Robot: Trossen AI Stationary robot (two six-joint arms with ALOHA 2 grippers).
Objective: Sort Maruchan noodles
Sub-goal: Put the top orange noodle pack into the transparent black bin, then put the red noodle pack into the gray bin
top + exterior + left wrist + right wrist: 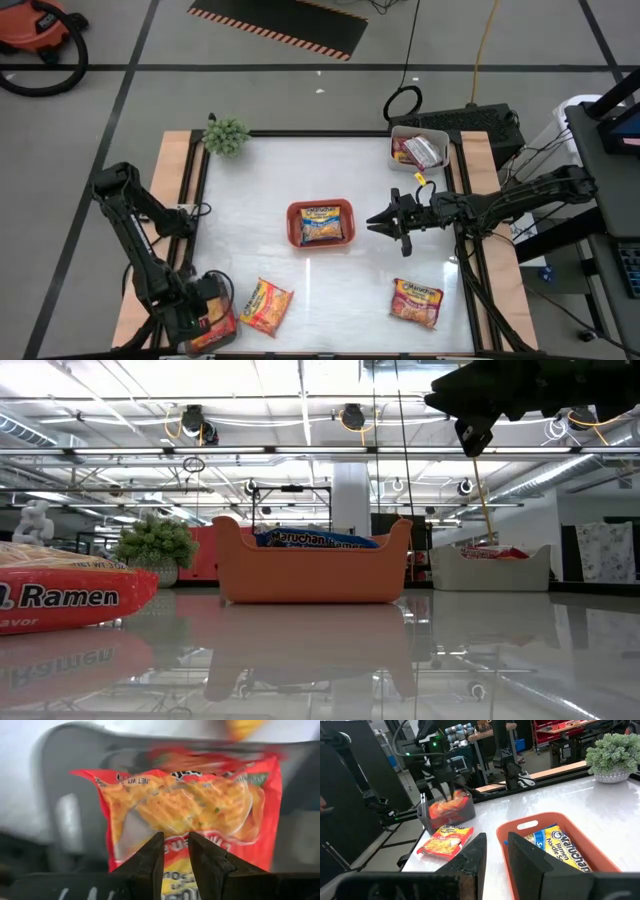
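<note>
A red-pink Maruchan packet (pixel 190 805) sits in a grey tray (pixel 65 795) at the table's near left corner. My left gripper (pixel 176 847) stands over it (pixel 205 318), shut on it. A blue-yellow packet (pixel 322 225) lies in the orange tray (pixel 292 225) at mid-table. My right gripper (pixel 372 222) hovers slightly open and empty just right of that tray (pixel 530 820), well above the table (pixel 472 435). Two packets lie flat on the table, an orange-yellow one near the grey tray (pixel 265 305) and a dark red-yellow one at the near right (pixel 418 302). My left gripper pinches the red-pink packet between its two fingers at the end nearest the wrist (pixel 175 875). The fingers come from above, pointing down into the grey tray. The rest of the packet spreads out beyond the fingertips inside the tray; whether it rests on the tray floor I cannot tell.
A light grey tray (pixel 420 150) with a red-pink packet stands at the far right corner. A small potted plant (pixel 227 135) sits at the far left corner. Bare tabletop lies between the orange tray and the near edge. Cables run along the right side.
</note>
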